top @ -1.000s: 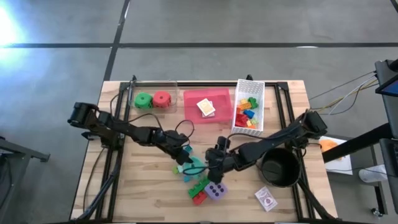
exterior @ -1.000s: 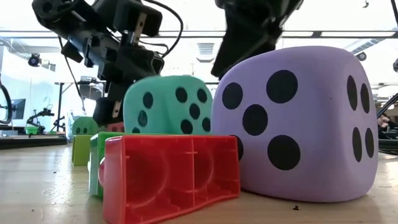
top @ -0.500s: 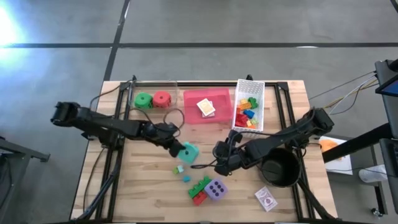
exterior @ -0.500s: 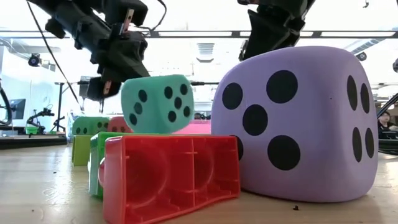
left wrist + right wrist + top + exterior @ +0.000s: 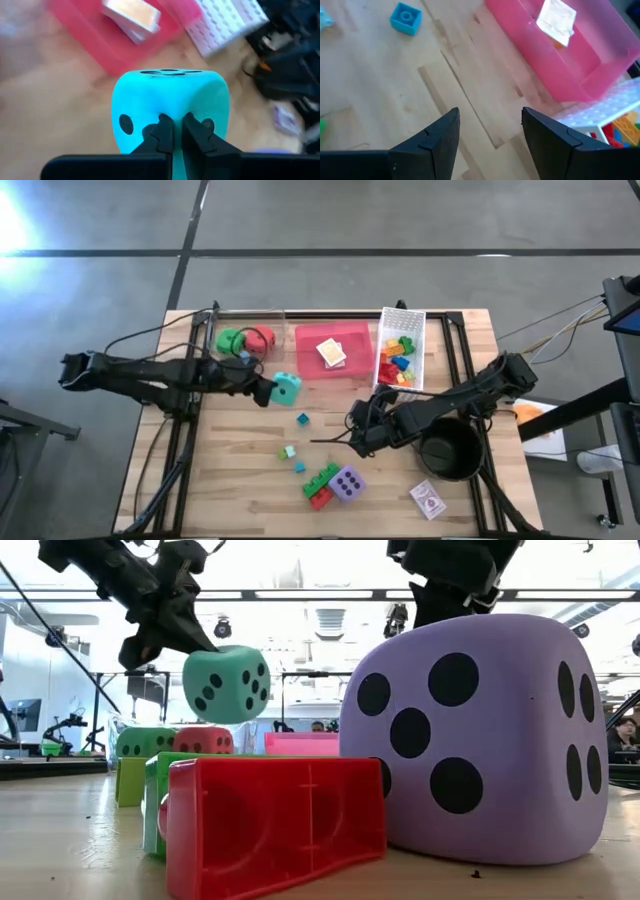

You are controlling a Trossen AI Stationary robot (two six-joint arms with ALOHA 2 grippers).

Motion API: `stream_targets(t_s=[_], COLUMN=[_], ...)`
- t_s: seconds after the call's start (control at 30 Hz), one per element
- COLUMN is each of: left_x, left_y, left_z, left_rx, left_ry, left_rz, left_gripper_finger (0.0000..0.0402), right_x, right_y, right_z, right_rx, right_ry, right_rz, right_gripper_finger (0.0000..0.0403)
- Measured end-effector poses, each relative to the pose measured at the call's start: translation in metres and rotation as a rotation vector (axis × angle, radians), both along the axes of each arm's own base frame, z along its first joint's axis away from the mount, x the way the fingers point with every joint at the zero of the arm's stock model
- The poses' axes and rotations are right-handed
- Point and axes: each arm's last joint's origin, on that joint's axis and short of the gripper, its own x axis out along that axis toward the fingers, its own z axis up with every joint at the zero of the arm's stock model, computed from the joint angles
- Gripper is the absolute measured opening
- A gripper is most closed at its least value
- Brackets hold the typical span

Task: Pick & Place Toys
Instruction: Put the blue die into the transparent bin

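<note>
Teal die (image 5: 170, 107) — pinched in left gripper (image 5: 173, 125)

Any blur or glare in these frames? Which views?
Left wrist view: background smeared with motion blur, pink tray and card pack soft; the teal die in the left gripper stays fairly sharp. High view: bright glare on the floor at the far left edge. Low view: backlit by ceiling lights, arms near silhouette; purple die crisp.

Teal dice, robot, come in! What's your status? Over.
Left gripper shut on teal dice, lifted off the table. Right gripper open, empty. Nothing in the way.
</note>
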Motion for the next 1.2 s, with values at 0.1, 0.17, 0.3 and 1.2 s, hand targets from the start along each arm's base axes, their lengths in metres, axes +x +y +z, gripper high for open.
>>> stream_targets(t_s=[0.1, 0.17, 0.3, 1.2], left_x=[-0.009, -0.014, -0.022, -0.045], left_y=[0.009, 0.016, 0.032, 0.077], left_z=[0.005, 0.008, 0.011, 0.065], left_rx=[0.033, 0.053, 0.099, 0.436], left_ry=[-0.002, -0.01, 0.004, 0.605], left_rz=[0.036, 0.061, 0.119, 0.444], left_gripper_finger=[0.001, 0.001, 0.0009, 0.0008], right_x=[-0.001, -0.001, 0.0, -0.001], right_y=[-0.002, -0.005, -0.008, -0.009], right_z=[0.0, 0.0, 0.0, -0.001], right_rx=[-0.008, -0.022, -0.028, -0.054], right_ry=[0.001, -0.001, 0.001, 0.012], right_rz=[-0.028, -0.039, -0.043, -0.031], right_gripper_finger=[0.0207, 0.0207, 0.0207, 0.0207])
